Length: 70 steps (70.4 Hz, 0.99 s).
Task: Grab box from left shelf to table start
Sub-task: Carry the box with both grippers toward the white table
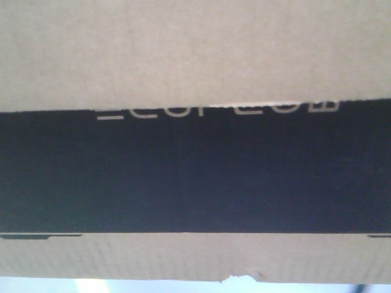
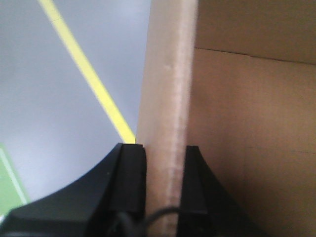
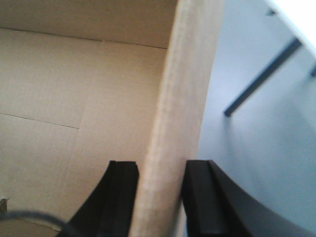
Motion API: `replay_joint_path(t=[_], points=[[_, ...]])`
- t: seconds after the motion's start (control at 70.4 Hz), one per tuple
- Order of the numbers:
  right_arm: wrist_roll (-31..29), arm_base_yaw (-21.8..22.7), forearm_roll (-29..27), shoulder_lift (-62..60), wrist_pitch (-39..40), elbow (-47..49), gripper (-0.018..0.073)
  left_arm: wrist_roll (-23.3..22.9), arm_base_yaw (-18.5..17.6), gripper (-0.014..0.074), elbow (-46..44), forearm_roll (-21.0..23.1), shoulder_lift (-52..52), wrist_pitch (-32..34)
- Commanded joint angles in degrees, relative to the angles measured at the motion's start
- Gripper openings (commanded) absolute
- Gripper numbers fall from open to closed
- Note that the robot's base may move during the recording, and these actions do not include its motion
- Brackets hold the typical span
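The box [image 1: 195,55] fills the front view from very close: brown corrugated cardboard with a wide black panel [image 1: 195,177] and pale lettering cut off along its top edge. My left gripper [image 2: 163,148] is shut on the box's upright side wall [image 2: 168,74], one black finger inside and one outside. On the opposite wall [image 3: 190,74], my right gripper [image 3: 159,164] is shut the same way. The open box interior [image 3: 74,89] looks empty. A pale strip of the floor [image 1: 91,285] shows under the box. The left shelf is out of view.
Grey floor lies below the left side, crossed by a yellow line [image 2: 94,84] with a green patch [image 2: 10,182] at the edge. On the right, a white tabletop [image 3: 296,15] on dark legs [image 3: 261,76] stands over grey floor.
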<state>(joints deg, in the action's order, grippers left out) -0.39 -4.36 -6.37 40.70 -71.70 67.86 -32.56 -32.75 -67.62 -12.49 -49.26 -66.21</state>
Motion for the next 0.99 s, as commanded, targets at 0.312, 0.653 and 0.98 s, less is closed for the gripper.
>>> replay_joint_path(t=[0.312,0.653,0.98], points=[[-1.1,-0.1,-3.8,0.0,5.3,1.8,0.0060,-1.9,-0.3,-0.0096,-2.2,1.2,0.6,8.1],[-1.1,-0.1,-3.8,0.0,5.3,1.8,0.0060,-1.9,-0.3,-0.0096,-2.2,1.2,0.6,8.1],[-1.1,-0.1,-3.8,0.0,5.3,1.8,0.0060,-1.9,-0.3,-0.0096,-2.2,1.2,0.6,8.1]])
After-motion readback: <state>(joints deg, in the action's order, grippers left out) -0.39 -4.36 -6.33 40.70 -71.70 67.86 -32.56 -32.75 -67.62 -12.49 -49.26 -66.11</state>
